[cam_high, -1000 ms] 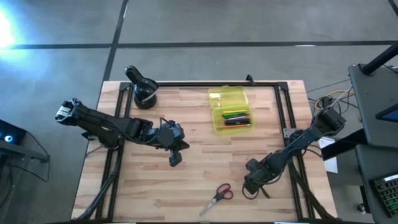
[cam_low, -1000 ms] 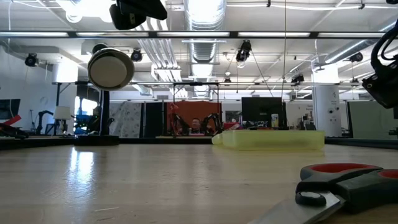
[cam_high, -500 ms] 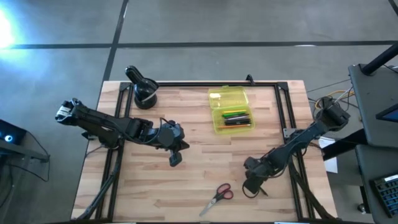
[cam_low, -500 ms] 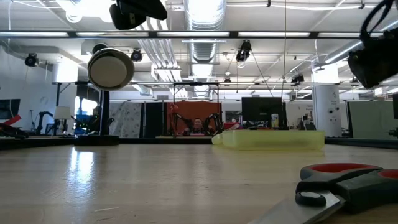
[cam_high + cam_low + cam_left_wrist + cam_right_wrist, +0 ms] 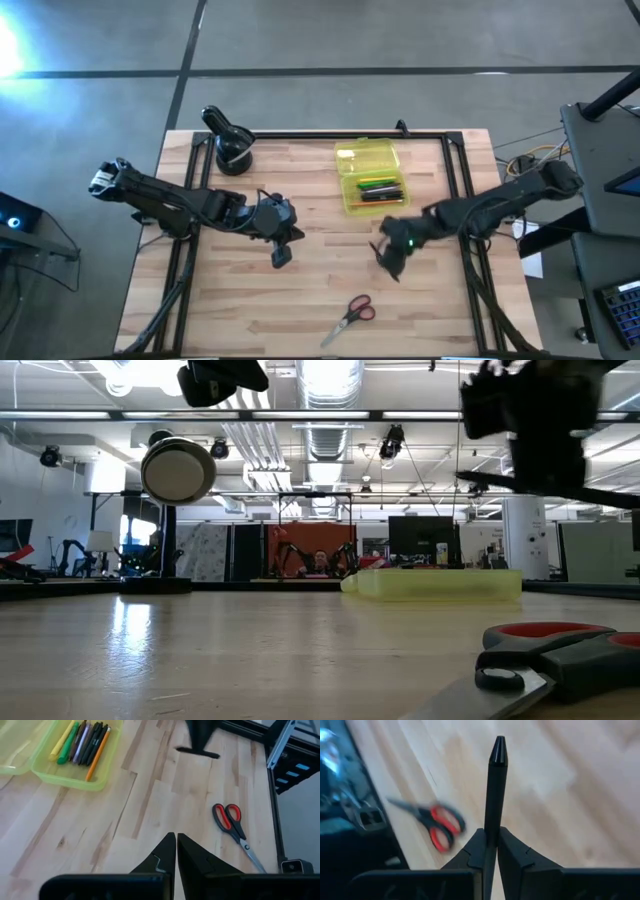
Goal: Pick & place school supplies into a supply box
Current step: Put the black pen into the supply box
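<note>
Two arms work one bench (image 5: 320, 300). At left, the left gripper (image 5: 281, 256) hangs mid-bench, jaws pressed together and empty. One open box (image 5: 371, 177) near the far edge holds about seven pens (image 5: 82, 742), countable only in the left wrist view. One pair of scissors (image 5: 350, 315) lies alone near the front edge. At right, the right gripper (image 5: 392, 262), between box and scissors, has its jaws clamped on one black pen (image 5: 494, 790), seen clearly only in the right wrist view.

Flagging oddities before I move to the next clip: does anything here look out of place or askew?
Nothing stands out. The supply box lies open with pens inside, the scissors lie flat on the table, the right gripper holds a black pen cleanly, and the left gripper waits shut.
</note>
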Robot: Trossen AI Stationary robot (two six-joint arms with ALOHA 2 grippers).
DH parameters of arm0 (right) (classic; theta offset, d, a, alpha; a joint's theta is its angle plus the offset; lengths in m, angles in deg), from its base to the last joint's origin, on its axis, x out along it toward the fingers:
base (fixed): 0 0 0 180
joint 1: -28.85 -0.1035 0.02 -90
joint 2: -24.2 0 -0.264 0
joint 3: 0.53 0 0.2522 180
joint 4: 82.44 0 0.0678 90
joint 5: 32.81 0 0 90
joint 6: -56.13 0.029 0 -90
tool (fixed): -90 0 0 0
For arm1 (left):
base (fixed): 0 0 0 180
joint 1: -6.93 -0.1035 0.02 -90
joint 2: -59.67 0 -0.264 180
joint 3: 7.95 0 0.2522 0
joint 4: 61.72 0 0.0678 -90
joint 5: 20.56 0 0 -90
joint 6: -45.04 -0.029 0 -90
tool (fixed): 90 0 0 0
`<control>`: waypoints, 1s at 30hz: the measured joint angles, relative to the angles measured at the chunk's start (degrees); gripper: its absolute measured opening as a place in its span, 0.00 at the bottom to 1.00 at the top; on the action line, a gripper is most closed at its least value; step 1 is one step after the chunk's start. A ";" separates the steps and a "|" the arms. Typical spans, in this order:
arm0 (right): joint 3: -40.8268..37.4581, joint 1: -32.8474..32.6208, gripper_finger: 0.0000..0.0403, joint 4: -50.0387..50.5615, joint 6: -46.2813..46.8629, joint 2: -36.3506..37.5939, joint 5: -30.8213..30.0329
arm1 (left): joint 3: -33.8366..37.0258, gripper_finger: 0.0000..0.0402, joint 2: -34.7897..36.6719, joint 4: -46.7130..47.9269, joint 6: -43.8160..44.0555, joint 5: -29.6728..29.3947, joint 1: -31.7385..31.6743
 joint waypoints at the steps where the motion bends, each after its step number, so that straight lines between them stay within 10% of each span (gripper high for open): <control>1: 0.02 1.98 0.05 -0.44 -1.75 1.00 0.13 | 0.00 0.00 0.08 0.01 -0.40 -0.02 -0.01; 14: 4.19 23.95 0.05 -0.51 -18.07 8.62 3.37 | 0.00 0.00 1.26 0.16 -14.05 -1.61 -5.83; 30: 32.73 35.37 0.05 31.33 -52.22 -8.06 1.03 | 0.00 0.00 5.97 0.02 -15.33 -1.80 -12.34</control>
